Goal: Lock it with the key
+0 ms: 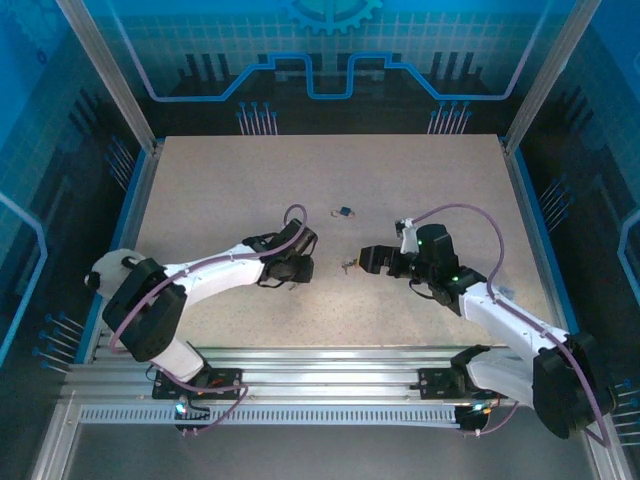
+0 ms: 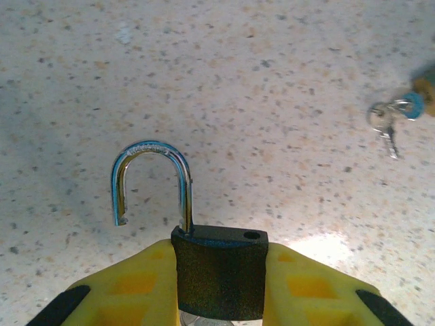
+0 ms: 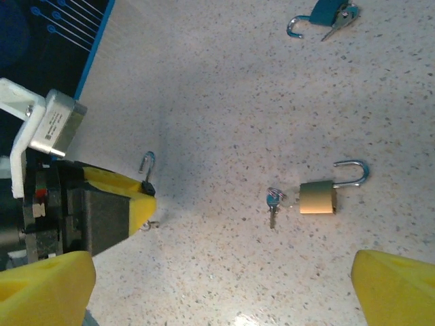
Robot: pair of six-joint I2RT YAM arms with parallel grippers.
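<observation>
Your left end effector [image 2: 217,292] was clamped on the black padlock [image 2: 219,275] (shackle [image 2: 151,151] open), midway between the surface's [image 1: 300,170] side edges; your right end effector [image 3: 221,285], jaws apart, faced the brass padlock's [image 3: 317,197] key [image 3: 272,209]. Pinching it squarely looked wise.

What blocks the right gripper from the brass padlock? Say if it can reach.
Probably yes. The right gripper stands open short of the brass padlock, with bare table between; the left gripper sits off to the side.
</observation>
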